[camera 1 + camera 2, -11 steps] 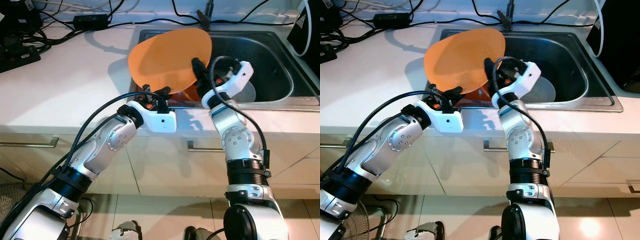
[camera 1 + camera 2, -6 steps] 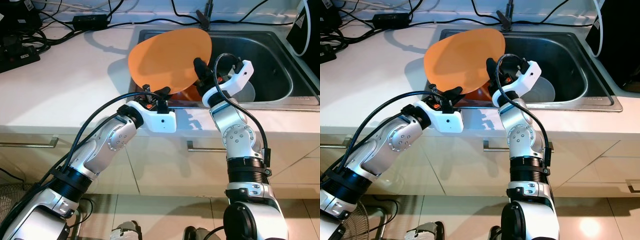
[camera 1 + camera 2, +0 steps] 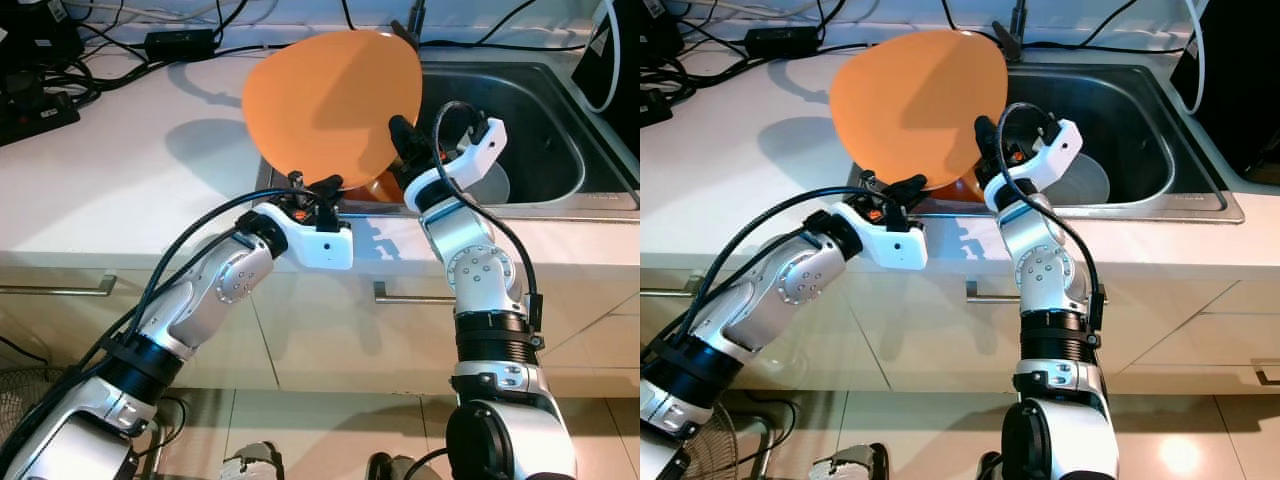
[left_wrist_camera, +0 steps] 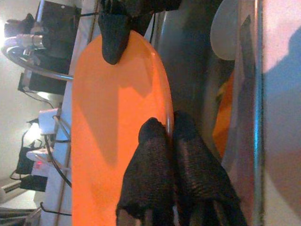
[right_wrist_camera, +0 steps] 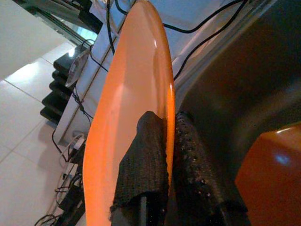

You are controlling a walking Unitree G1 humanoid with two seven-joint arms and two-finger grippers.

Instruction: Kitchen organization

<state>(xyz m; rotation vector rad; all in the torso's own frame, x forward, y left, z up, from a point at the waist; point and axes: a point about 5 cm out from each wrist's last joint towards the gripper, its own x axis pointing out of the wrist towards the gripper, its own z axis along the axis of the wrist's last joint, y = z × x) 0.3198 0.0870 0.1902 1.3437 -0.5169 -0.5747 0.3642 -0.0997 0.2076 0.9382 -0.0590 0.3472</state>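
Note:
A large orange plate point(image 3: 330, 100) stands tilted on edge above the left rim of the steel sink point(image 3: 550, 110). My left gripper point(image 3: 316, 186) is shut on the plate's lower edge; in the left wrist view its fingers point(image 4: 155, 155) pinch the rim. The plate's right edge is clamped by my right gripper point(image 3: 400, 132), whose fingers point(image 5: 150, 146) straddle the rim in the right wrist view. A second orange dish point(image 3: 378, 188) lies in the sink just under the plate.
A pale round dish point(image 3: 497, 185) rests in the sink basin. Black cables and a power strip point(image 3: 35, 110) lie on the white counter at far left, an adaptor point(image 3: 180, 42) at the back. Drawer handles point(image 3: 60, 288) run below the counter edge.
The orange plate has risen and tipped more upright, shifting slightly left, with both grippers still holding it. The right gripper has stayed in place.

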